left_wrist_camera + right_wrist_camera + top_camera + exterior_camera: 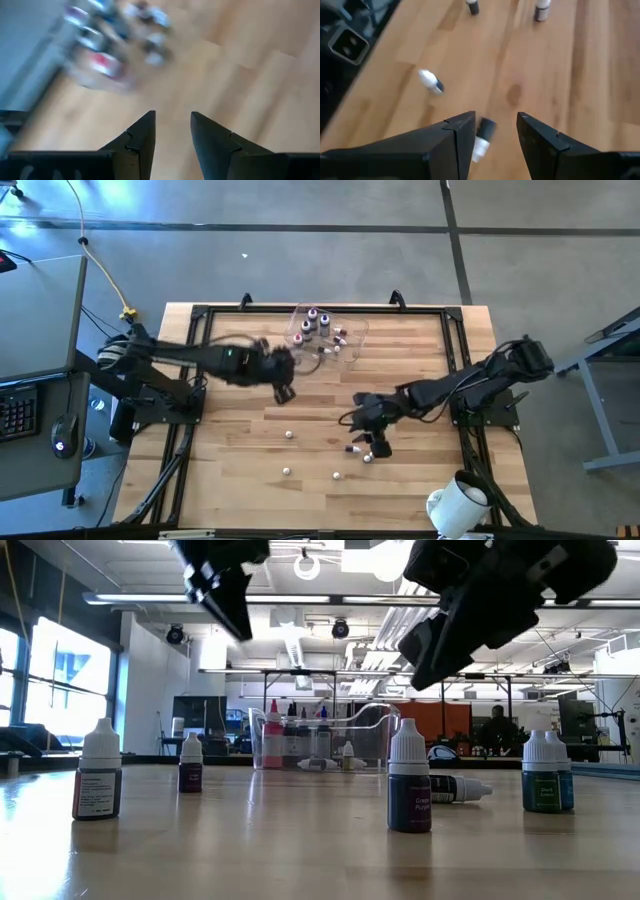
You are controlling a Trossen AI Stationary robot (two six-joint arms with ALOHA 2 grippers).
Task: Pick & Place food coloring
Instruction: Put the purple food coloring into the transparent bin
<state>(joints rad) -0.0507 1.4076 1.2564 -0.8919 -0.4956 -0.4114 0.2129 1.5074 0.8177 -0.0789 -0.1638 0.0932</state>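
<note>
Right gripper [494, 131] hovered over fallen bottle [482, 136] at counter [240, 460] centre-right; I saw jaws parted, nothing held. Bottle lay flat between fingertips, just under them, cap toward wrist; long axis ran roughly along the gap, not across it. I judged no wrist turn needed before closing. Two more bottles [368, 457] lay near, about 5 o'clock of that gripper in high view. Left gripper [172, 131], narrowly parted and empty, was beside clear tub [352, 328], farther off. Right arm nearer.
</note>
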